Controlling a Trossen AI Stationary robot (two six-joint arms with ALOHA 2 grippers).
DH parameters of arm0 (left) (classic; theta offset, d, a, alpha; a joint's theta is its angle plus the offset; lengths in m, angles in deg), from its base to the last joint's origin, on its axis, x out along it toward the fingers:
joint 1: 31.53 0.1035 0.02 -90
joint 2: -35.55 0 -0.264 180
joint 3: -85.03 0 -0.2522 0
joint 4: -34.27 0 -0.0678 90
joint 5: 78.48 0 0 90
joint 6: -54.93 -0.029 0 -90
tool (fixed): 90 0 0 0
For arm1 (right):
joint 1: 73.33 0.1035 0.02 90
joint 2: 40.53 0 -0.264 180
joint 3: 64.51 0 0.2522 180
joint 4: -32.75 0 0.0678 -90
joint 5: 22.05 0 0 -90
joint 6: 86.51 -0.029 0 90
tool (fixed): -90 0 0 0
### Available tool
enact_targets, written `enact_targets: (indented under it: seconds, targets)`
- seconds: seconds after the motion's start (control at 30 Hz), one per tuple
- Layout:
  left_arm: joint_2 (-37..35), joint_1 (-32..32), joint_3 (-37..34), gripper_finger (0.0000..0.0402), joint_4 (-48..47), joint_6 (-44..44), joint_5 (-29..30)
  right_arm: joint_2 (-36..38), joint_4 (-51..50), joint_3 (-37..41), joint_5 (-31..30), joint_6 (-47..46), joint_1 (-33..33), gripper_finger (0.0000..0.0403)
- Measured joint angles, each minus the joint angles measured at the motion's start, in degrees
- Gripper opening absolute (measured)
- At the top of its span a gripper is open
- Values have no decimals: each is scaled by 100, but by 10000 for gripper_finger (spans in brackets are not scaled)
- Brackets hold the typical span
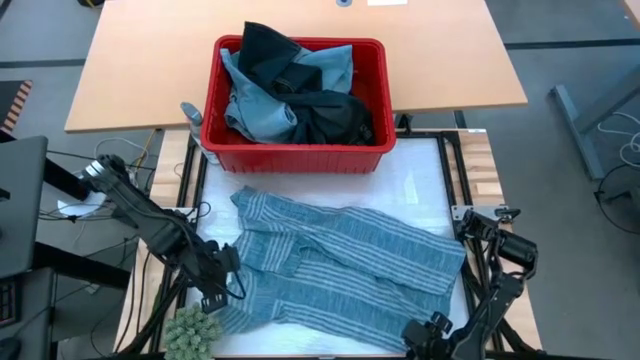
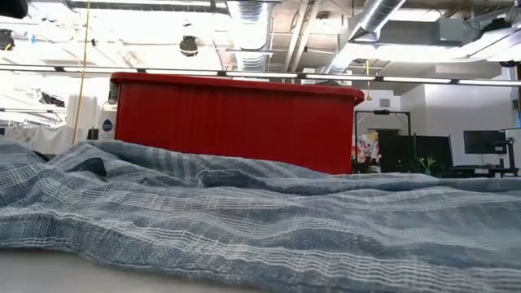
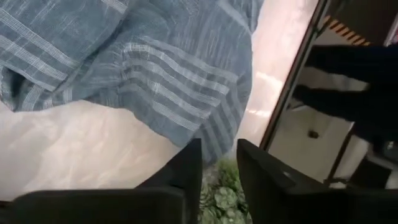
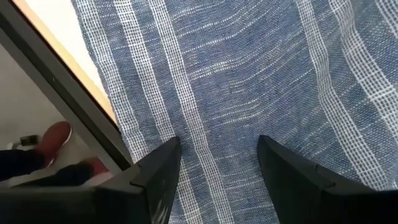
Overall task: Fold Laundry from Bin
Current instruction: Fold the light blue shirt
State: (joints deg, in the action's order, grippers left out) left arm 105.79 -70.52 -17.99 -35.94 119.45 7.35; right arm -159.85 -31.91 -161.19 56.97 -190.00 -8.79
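Observation:
A grey-blue striped garment (image 1: 340,265) lies spread and rumpled on the white table top, in front of the red bin (image 1: 290,158). The bin holds a light blue garment (image 1: 260,105) and dark garments (image 1: 330,115). My left gripper (image 1: 218,292) hangs slightly open over the table's near left, just off the striped garment's near left edge (image 3: 186,134), with nothing between its fingers. My right gripper (image 1: 422,336) points down, partly open, over the garment's near right part (image 4: 249,74). In the low view the garment (image 2: 244,220) fills the foreground before the bin (image 2: 236,122); neither gripper shows there. My right gripper's open fingers (image 4: 165,162) stand on either side of a flat stretch of the striped garment, coming from above. I cannot tell whether they touch the cloth.
A small green tufted thing (image 1: 190,330) sits at the near left corner, under my left gripper (image 3: 219,146). A dark metal frame (image 1: 455,190) borders the white top. A wooden table (image 1: 450,60) stands behind the bin. A bottle (image 2: 108,126) stands left of the bin.

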Motion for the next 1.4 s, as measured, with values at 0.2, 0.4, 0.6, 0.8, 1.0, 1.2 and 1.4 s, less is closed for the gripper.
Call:
enact_targets:
  seconds: [0.2,0.4,0.6,0.8,1.0,1.2,1.4]
  targets:
    - [-50,311,6,126,168,-544,1751,-7,2,4,31,-2,26,242]
    - [385,1327,9,127,85,-2316,2610,-11,24,7,31,-2,20,242]
    - [1182,2157,7,127,172,-4116,2589,-16,11,-40,44,-11,18,242]
    - [1742,2441,7,127,616,-5063,2030,-24,17,-120,95,-24,18,242]
    - [2255,2611,7,127,696,-5635,2118,-24,17,-122,84,-238,21,242]
    - [2614,2919,4,64,462,-5548,2258,-24,20,-122,68,-253,26,242]
    - [2619,3076,-22,5,-319,-5116,2353,-42,-156,-246,67,-120,24,242]
